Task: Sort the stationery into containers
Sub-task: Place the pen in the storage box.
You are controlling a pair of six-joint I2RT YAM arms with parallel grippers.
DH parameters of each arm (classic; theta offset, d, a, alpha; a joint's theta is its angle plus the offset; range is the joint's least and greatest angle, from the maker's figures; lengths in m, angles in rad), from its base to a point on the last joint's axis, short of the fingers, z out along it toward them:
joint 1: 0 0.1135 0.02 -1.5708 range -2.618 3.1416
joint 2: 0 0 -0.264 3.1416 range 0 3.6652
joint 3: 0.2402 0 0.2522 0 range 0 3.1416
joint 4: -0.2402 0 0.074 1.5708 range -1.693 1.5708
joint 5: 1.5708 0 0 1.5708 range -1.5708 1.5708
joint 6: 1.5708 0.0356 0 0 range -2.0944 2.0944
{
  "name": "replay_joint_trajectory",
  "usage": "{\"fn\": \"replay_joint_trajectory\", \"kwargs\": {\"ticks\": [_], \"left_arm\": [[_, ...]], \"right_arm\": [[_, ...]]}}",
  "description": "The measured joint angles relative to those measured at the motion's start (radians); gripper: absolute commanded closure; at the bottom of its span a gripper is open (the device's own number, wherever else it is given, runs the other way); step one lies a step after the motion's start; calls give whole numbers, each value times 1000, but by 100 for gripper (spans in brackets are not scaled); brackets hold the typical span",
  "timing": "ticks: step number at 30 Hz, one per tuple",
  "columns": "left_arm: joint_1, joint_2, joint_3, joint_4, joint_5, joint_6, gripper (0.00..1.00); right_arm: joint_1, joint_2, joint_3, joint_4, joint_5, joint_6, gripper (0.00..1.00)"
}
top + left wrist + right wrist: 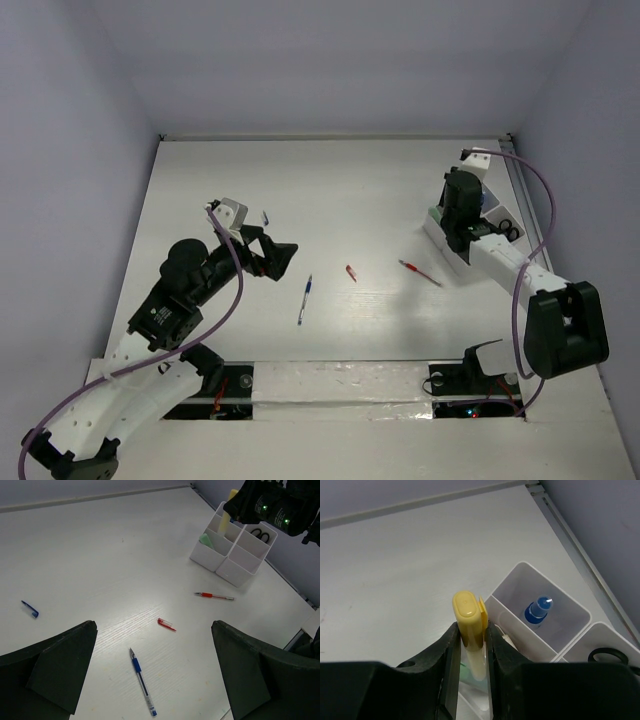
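**Over the far-right tray, a marker held upright**

Nearest the arm bases, a slim blue-and-white plastic pen lies flat on the white table, touching nothing. Just above it, the left gripper hangs over bare table with its dark fingers spread wide and nothing between them.

Slightly further out and to the right lies a small red cap-like bit. A thin red pen lies beyond that, near the tray. A small blue clip-shaped piece sits alone on the far side of the left gripper.

Towards the far right stands the white plastic organiser tray, divided into square compartments. The right gripper pinches a pale yellow plastic marker between its two black fingers. The marker stands upright with its lower end down inside the tray. A mint green eraser lies just beside the marker's lower end, though which compartment holds which is unclear. A blue-capped item stands in the next compartment. Black scissors rest handles-up in another compartment.
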Motion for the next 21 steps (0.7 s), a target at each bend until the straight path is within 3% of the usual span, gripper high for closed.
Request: {"fn": "replay_joint_trajectory", "kwargs": {"ticks": [12,15,16,21], "left_arm": [[0,0,0,-4,-9,3,1],[0,0,0,-4,-12,3,1],[0,2,0,-4,-14,3,1],[0,3,0,-4,-23,3,1]], "right_arm": [[0,40,-37,-11,-2,-11,98],[0,47,-37,-26,-7,-11,83],[0,52,-36,-35,-8,-11,72],[0,70,-32,-85,-13,-3,43]]}}
